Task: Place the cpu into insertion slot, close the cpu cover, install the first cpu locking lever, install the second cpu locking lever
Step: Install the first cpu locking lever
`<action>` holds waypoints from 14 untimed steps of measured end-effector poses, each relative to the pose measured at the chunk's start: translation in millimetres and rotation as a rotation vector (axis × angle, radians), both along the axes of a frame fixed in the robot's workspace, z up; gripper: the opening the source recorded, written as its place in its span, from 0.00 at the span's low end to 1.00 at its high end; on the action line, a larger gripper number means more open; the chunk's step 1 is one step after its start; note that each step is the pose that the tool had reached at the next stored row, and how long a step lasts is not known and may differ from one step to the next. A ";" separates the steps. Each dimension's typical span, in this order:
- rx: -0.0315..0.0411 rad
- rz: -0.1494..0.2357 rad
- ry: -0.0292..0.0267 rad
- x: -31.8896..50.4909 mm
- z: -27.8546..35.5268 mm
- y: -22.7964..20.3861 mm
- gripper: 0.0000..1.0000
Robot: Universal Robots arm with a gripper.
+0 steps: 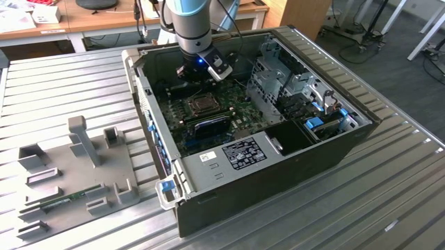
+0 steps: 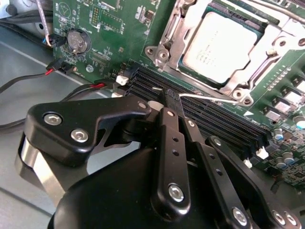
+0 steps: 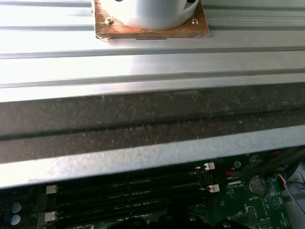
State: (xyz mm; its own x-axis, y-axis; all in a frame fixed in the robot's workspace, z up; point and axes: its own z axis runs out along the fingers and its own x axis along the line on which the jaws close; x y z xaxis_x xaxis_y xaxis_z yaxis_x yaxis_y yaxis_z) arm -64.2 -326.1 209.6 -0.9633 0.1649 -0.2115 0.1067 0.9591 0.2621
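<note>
In the exterior view an open computer case [image 1: 278, 151] lies on a ribbed metal tabletop [image 1: 62, 83], its green motherboard [image 1: 208, 112] facing up. The arm reaches down into the far end of the case, and the hand [image 1: 198, 70] hangs just beyond the insertion slot [image 1: 202, 104], close above the board. A grey fixture tray [image 1: 76, 172] sits on the tabletop toward the exterior view's left, close beside the case.

In the second wrist view the cpu [image 2: 220, 44] lies flat in the insertion slot, its silver-grey top showing through the window of the cpu cover [image 2: 174, 31], which lies down flat around it. A thin wire lever [image 2: 209, 98] runs along the socket's edge beside the long black memory slots [image 2: 209, 121]. The hand's black fingers [image 2: 172, 138] are drawn together with nothing between them, the tips just over the memory slots. A coin battery [image 2: 77, 40] sits on the board nearby.

In the first wrist view the memory slots [image 3: 128, 193] run beneath the case's grey wall [image 3: 143, 129].
</note>
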 end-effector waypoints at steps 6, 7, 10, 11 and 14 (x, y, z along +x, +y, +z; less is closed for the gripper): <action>0.0000 -0.017 0.0001 0.0 -0.5 0.7 0.10; -0.0001 -0.017 0.0001 0.0 -0.5 0.7 0.10; -0.0001 -0.020 0.0001 0.0 -0.7 0.7 0.10; -0.0002 -0.021 0.0001 0.0 -0.9 0.8 0.10; 0.0001 -0.027 -0.0001 -0.1 -1.8 0.8 0.10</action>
